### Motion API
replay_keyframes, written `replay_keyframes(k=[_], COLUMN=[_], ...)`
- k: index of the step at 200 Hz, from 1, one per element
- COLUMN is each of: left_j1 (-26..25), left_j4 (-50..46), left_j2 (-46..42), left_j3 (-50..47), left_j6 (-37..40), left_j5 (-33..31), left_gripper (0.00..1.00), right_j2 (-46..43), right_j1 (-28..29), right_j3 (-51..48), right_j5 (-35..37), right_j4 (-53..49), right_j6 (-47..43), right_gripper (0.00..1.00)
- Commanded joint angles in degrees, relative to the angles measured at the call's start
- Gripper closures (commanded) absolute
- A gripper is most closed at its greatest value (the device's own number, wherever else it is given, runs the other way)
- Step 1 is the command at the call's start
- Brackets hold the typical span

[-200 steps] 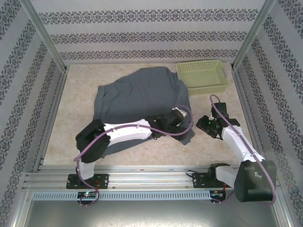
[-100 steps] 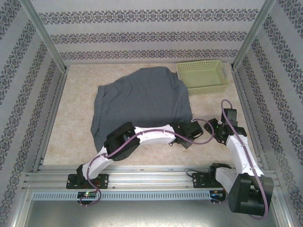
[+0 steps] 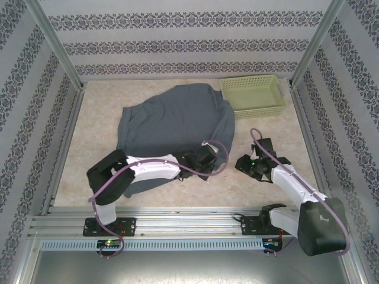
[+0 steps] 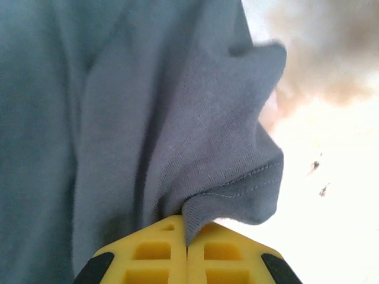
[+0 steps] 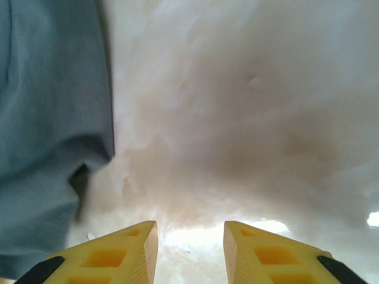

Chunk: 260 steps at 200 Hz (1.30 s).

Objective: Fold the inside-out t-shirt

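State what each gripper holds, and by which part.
Left gripper: the t-shirt, pinched at its stitched hem. Right gripper: nothing, jaws apart above the table.

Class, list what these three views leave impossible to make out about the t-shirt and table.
Top view: left arm covers the t-shirt's near hem.
Left wrist view: left gripper pinches a hemmed edge; frame edges crop the cloth, so which hem is unclear.
Right wrist view: table beyond the right gripper is blurred; the left edge crops the t-shirt.
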Motion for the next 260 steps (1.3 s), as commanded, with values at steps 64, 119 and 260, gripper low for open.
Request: replay_keyframes(k=[64,119,260], left_j1=[9.9,12.2,13.6], left_j4=[13.6,12.7,14.3], left_j2=[-3.1,-2.2,-1.2], left_j3=[-3.1,-4.0,-6.2], left_j6=[-8.6,-9.2,-11.0], left_j5=[14.9,16.3,16.5], left_gripper=[1.00,0.97,0.98], right_j2=[10.1,21.7,22.1], right_j1=[16.6,16.9,18.4], right_j3=[3.1,16.2,14.5], right_j5=[3.9,7.2,9.8], right_j4=[15.2,14.3,9.2], right_j6=[-1.3,-4.2,-6.5], right_gripper=[0.54,0.57,0.64])
